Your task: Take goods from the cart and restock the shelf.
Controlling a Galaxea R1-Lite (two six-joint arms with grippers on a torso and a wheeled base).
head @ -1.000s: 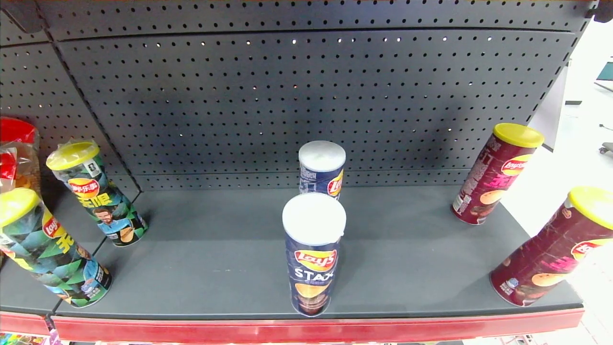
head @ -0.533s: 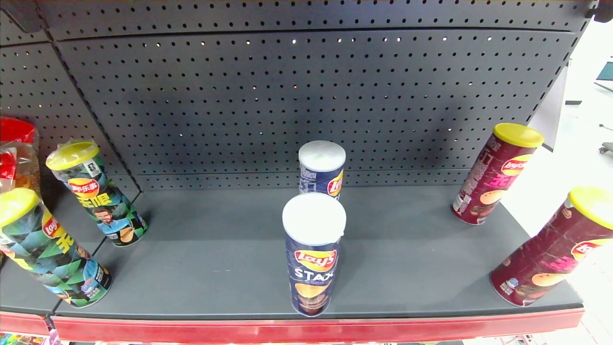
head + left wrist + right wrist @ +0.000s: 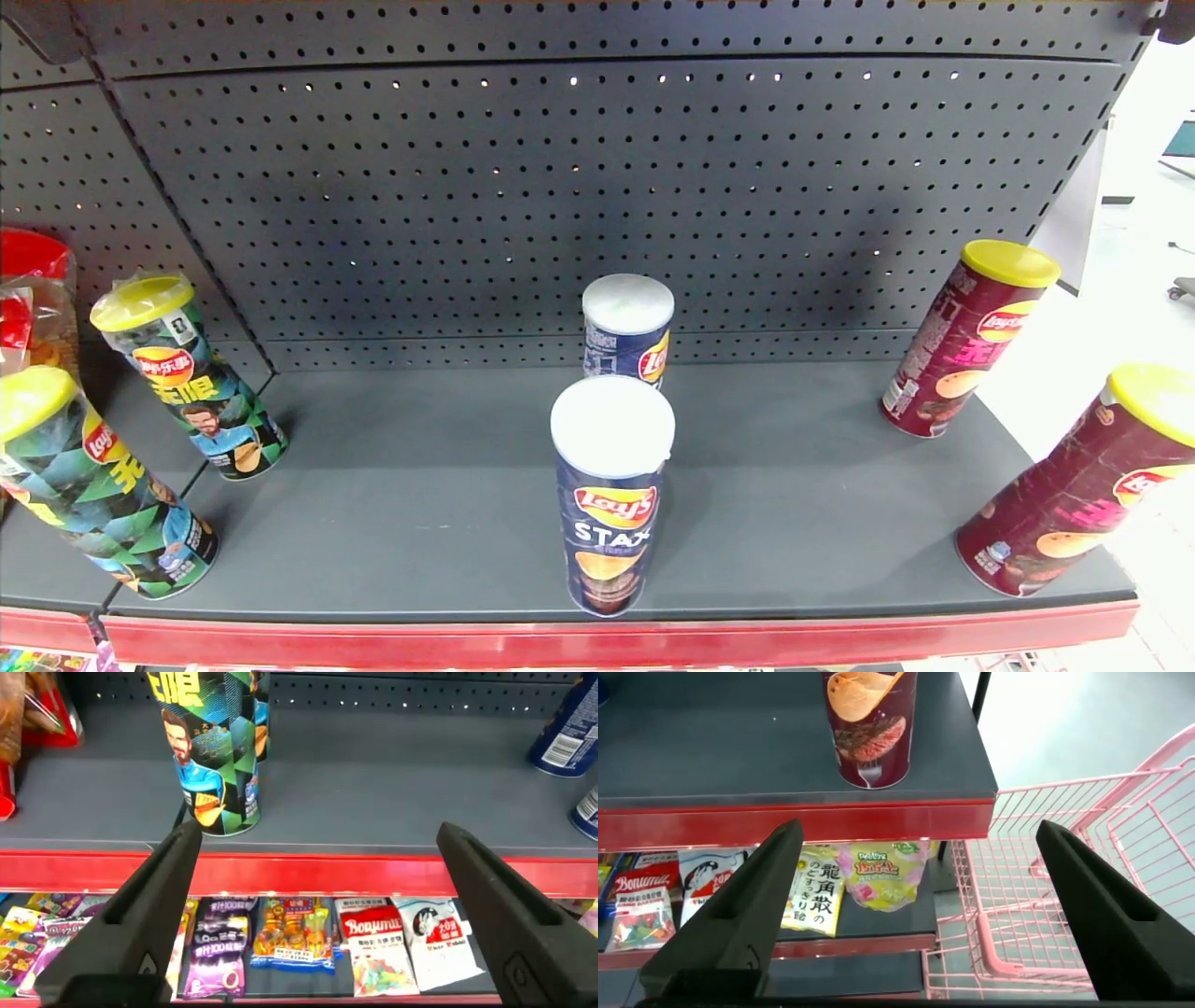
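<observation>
Shelf of grey board, red-lipped, with a pegboard back; a pink wire cart stands low beside its right end. Left gripper and right gripper hang before the red lip, each with fingers spread wide, the left near the shelf's left end, the right near its right end by the cart. Standing on the shelf: two blue cans mid-shelf, one behind the other; maroon cans at right; green cans at left; snack packets lie on the tier below.
</observation>
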